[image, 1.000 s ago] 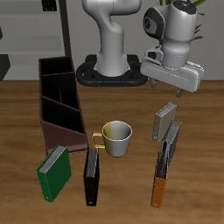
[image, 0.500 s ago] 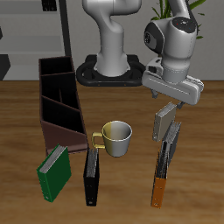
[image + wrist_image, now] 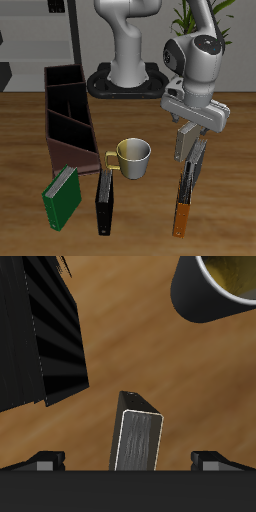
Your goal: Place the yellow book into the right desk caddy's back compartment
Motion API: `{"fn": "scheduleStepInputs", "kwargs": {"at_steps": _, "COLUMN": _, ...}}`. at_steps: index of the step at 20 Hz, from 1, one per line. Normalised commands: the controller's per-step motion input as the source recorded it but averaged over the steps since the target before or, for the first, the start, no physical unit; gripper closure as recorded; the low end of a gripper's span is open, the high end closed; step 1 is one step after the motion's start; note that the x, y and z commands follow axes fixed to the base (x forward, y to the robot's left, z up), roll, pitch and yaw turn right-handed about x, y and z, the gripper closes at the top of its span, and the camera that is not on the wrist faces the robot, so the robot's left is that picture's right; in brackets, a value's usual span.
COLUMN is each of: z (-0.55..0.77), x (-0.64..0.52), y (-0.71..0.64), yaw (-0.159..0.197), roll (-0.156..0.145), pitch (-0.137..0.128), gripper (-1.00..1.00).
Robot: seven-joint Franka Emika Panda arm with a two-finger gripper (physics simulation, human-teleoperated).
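Note:
The yellow book (image 3: 187,141) stands upright on the table, apart from a dark book with an orange end (image 3: 187,189). In the wrist view it (image 3: 138,436) rises between my two fingertips without touching either. My gripper (image 3: 193,127) is open and sits just above the book's upper end; it also shows in the wrist view (image 3: 128,461). The right desk caddy (image 3: 68,112) is a long dark brown box across the table from the gripper. Its back compartment (image 3: 62,77) is the cell farthest from the table's front edge and looks empty.
A light grey mug with a yellow inside (image 3: 133,157) stands between the caddy and the books, and shows in the wrist view (image 3: 220,286). A green book (image 3: 61,195) and a black book (image 3: 104,200) lie near the front edge. The robot base (image 3: 125,78) stands at the back.
My gripper has moved down and toward the table's front edge, ending over the top of the yellow book. The book and the other objects have not moved.

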Motion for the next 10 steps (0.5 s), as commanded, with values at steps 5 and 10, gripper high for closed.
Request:
{"fn": "scheduleStepInputs", "kwargs": {"at_steps": 5, "z": -0.24, "x": 0.02, "y": 0.02, "yaw": -0.010, "roll": 0.023, "pitch": 0.013, "gripper": -1.00}}
{"fn": "scheduleStepInputs", "kwargs": {"at_steps": 10, "z": -0.25, "x": 0.05, "y": 0.02, "yaw": -0.021, "roll": 0.061, "pitch": 0.017, "gripper": 1.00}}
